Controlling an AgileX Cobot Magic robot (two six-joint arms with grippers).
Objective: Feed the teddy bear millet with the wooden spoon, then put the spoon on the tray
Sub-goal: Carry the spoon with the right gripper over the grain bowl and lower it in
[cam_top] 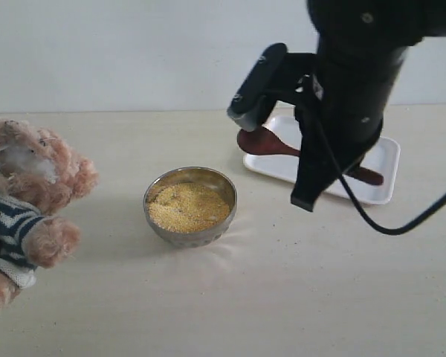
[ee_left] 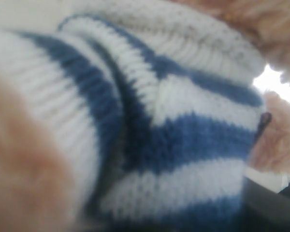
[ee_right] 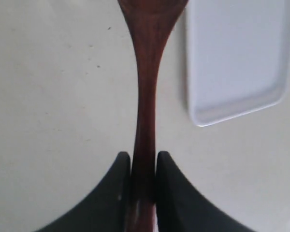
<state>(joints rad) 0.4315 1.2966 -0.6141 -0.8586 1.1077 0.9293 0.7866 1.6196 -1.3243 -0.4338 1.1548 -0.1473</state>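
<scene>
The right gripper (ee_right: 143, 157) was closed tight on the handle of the wooden spoon (cam_top: 264, 141), whose small oval bowl pointed left by the left edge of the white tray (cam_top: 383, 160) at the far right of the table. The millet (cam_top: 187, 207) lay as a flat heap in the metal bowl (cam_top: 189, 236) in the middle, well apart from the teddy bear (cam_top: 30, 178) at the left edge. The left gripper was half open, and its camera was filled by the bear's striped shirt (ee_left: 183, 135).
</scene>
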